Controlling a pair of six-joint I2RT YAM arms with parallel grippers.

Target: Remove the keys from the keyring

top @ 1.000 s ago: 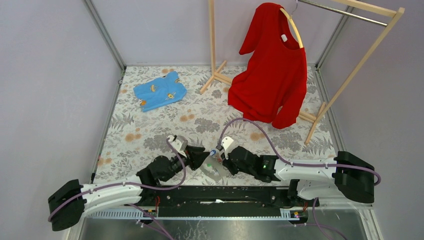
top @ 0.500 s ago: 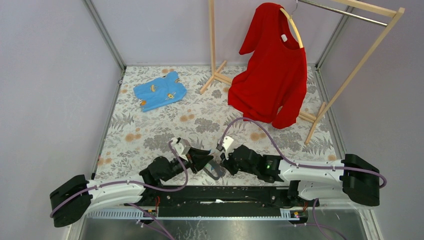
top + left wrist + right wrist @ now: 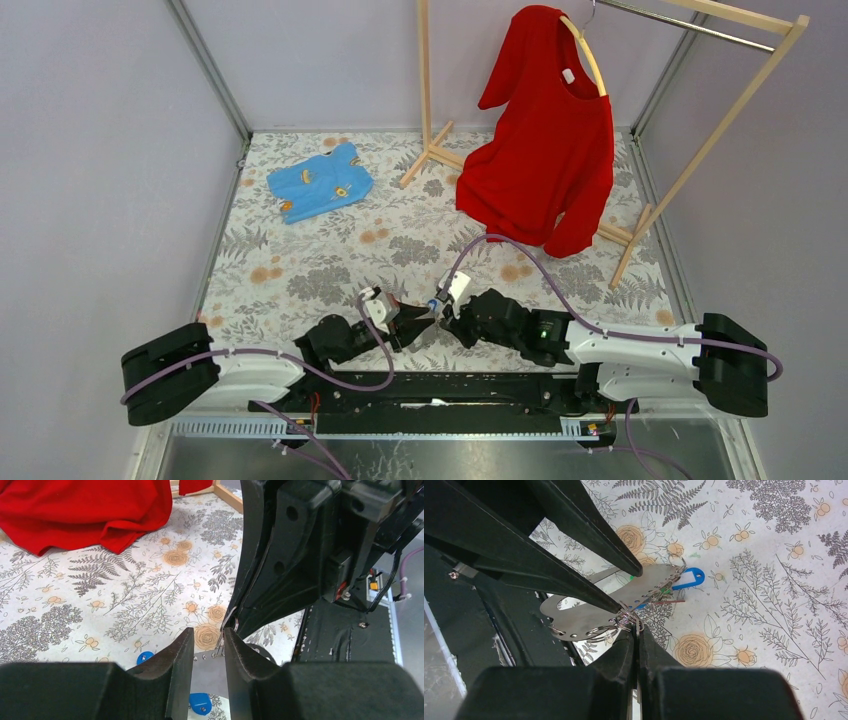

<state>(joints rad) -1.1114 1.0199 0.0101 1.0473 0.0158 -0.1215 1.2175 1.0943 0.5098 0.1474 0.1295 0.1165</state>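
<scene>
The two black arms meet at the near middle of the table with the flowered cloth (image 3: 300,260). Between them is a flat silvery metal plate with a row of small holes (image 3: 651,585), which carries thin wire rings (image 3: 624,617).

The right gripper (image 3: 636,632) is fully closed, and its fingertips pinch the wire rings at the near edge of the plate. The left gripper (image 3: 208,640) has its fingers partly apart. Both black fingertips are at the plate, only a little way from each other, and whether they hold it yet is hard to tell.

The small keys with bright blue plastic heads (image 3: 688,577) hang at the right end of the plate, close above the cloth. In the left wrist view, two blue heads (image 3: 200,700) show under the fingers. How each key is joined to its ring is too small to tell.

Far left on the table lies a folded light blue cloth (image 3: 320,182). Far right, a red shirt (image 3: 545,150) hangs from a wooden rack (image 3: 700,150).
</scene>
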